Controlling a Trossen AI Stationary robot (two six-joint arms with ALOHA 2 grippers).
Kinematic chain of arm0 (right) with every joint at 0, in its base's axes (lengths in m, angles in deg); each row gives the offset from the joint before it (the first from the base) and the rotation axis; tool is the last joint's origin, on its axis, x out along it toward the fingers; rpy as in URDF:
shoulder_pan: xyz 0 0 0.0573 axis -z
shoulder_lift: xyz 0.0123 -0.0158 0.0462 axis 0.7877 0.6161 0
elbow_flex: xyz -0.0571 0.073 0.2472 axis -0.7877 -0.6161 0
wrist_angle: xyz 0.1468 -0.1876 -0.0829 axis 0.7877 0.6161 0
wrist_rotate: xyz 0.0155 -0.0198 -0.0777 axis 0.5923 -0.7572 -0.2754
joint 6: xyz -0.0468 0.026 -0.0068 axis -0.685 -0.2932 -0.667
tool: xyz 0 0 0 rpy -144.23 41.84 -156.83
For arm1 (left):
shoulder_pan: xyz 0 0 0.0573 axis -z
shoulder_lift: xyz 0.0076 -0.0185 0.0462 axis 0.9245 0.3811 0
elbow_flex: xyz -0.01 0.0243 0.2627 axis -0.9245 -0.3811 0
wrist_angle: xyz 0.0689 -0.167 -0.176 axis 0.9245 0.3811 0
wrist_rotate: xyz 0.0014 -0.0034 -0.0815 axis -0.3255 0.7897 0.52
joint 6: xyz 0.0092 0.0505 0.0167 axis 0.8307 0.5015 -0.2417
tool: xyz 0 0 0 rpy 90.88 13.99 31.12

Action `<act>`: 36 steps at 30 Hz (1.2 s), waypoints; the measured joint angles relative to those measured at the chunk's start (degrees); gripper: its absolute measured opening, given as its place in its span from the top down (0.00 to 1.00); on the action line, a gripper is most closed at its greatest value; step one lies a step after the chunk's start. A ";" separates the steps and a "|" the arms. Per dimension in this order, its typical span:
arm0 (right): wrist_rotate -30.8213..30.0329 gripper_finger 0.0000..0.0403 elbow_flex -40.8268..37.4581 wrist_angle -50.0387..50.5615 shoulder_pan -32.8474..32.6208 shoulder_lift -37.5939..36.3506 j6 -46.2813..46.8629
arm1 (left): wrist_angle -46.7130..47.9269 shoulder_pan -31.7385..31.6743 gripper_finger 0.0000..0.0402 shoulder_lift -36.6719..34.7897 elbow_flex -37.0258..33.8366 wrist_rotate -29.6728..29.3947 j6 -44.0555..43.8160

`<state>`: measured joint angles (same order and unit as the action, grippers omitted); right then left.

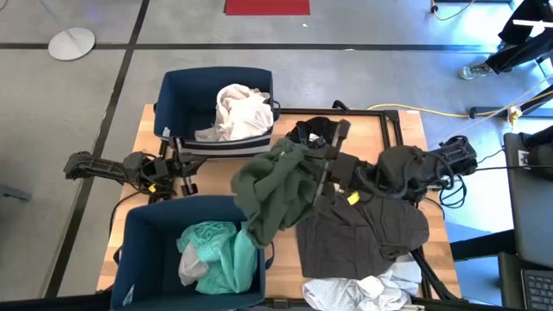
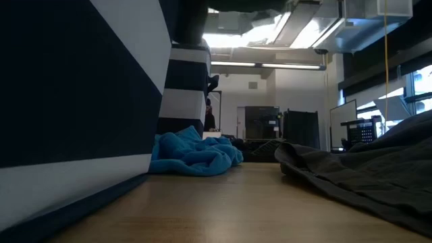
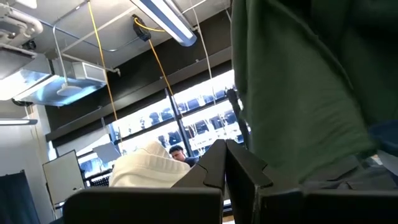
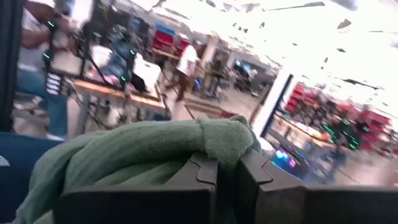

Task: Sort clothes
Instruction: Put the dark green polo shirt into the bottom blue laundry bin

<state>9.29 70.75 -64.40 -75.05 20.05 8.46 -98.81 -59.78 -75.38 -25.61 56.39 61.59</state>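
Right tool pinching dark green soft fabric garment above bench; left tool pressed together.

Lighting: even overhead in high view; low view dim, near bin in shadow, ceiling lights glaring. Right wrist view motion-blurred, background overexposed. Left wrist view backlit.

Open-plan robotics lab: exposed ceiling ducts, monitors on workbenches, taped concrete floor around the tabletop.
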 joint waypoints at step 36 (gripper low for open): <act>30.45 0.93 -0.04 -12.92 5.11 21.20 7.25 | 0.05 0.01 1.00 0.00 0.00 -0.02 0.16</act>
<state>39.74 70.70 -77.33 -69.94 41.26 15.71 -98.76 -59.77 -75.38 -25.61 56.37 61.74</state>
